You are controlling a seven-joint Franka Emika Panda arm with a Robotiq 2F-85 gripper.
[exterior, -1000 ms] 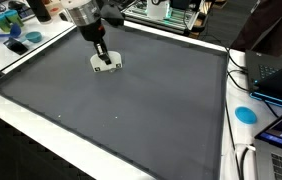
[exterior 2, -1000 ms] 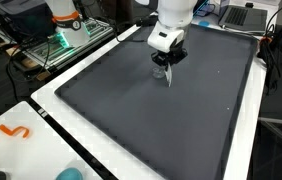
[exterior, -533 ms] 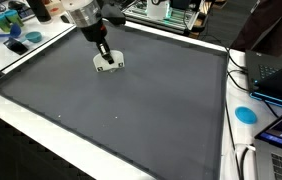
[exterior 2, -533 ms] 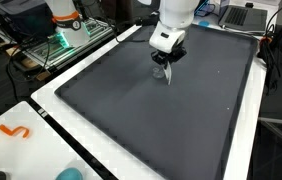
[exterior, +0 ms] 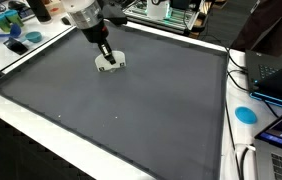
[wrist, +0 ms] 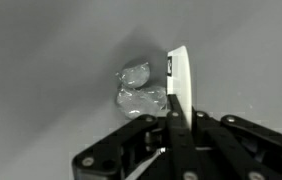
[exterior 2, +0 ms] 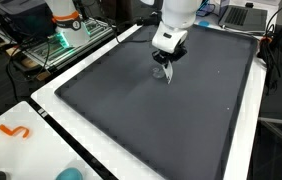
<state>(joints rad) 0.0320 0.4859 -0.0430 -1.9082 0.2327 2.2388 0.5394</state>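
Observation:
My gripper is shut on a thin white flat piece, seen edge-on and sticking out past the fingertips in the wrist view. Just beside it on the dark grey mat lies a small lump of crumpled clear plastic. In both exterior views the gripper points down, low over the far part of the mat, with the white piece at its tips. Whether the piece touches the plastic I cannot tell.
A white table border rings the mat. A blue disc and laptops lie on one side, with blue items at a corner. An orange hook and a wire rack stand off the mat.
The gripper has shifted a little sideways across the mat, staying shut on the white piece. Nothing else moved.

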